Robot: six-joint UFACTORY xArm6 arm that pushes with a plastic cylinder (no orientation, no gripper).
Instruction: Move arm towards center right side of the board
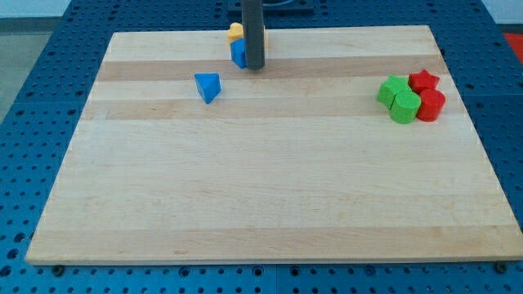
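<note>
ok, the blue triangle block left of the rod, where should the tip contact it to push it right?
No grip possible, only a push. Put my tip against the left face of the blue triangle block, coming from the view's left. It sits alone on the board, so that side is open.

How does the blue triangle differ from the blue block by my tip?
The blue triangle lies in full view, alone on bare board; the blue block is half hidden behind the rod, its shape unclear. The triangle sits apart from my tip, lower and toward the view's left; the block is right against it, beside an orange block. Both share the same blue.
</note>
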